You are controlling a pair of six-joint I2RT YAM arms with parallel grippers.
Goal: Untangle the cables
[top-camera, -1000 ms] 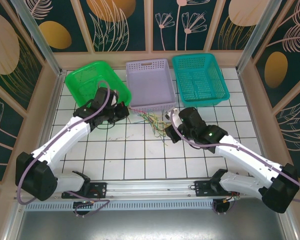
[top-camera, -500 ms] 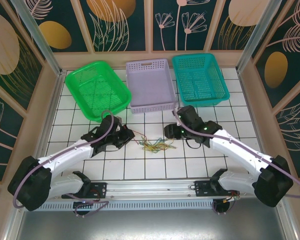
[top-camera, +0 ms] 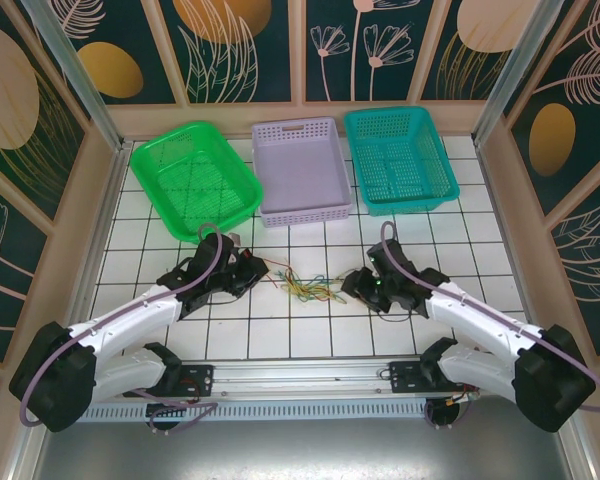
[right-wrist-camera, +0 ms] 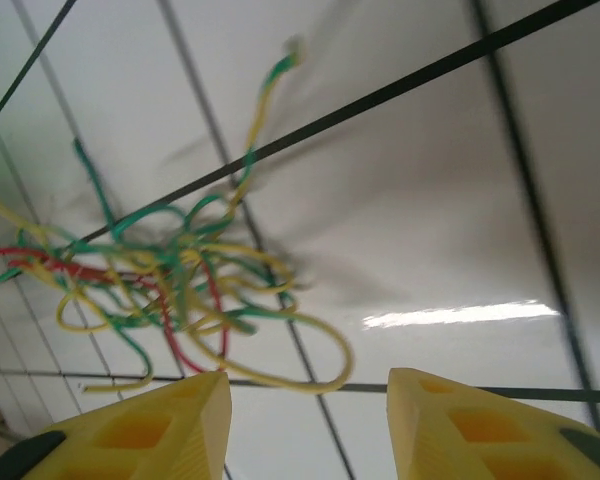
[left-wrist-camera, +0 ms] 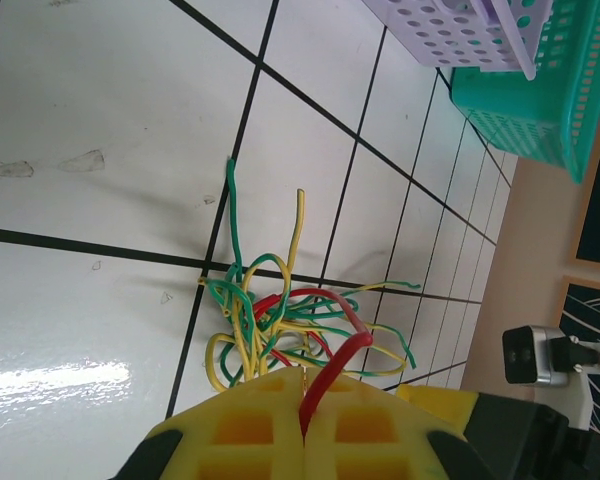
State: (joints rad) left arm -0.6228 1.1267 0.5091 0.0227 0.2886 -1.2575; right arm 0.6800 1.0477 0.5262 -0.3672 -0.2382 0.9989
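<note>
Now, for the cables (top-camera: pixel 305 288): a loose knot of yellow, green and red on the white tiled table (top-camera: pixel 280 335), between the two grippers and well apart from the baskets (top-camera: pixel 298 128) along the far edge. Pinched at one red strand (left-wrist-camera: pixel 335 365) by the left gripper (top-camera: pixel 258 268), pads (left-wrist-camera: pixel 250 430) shut flat together, with the strand running out of the seam into the knot. To do this step well, judging by how things lie: go with the right gripper (top-camera: pixel 348 283) for a single yellow or green loop at the fringe of the knot, not the thick middle. Close on that one strand alone, then draw away sideways, low and slow, against the left's anchor. Watch for the whole knot dragging along instead of opening. On the right side: pads (right-wrist-camera: pixel 460 420) clearly apart, nothing between them, poised just beside the knot's fringe. As for pose: left arm stretched low over the tiles from the near left corner, wrist angled in toward the knot. Right arm likewise low, elbow bent, wrist turned leftward to face the bundle.
</note>
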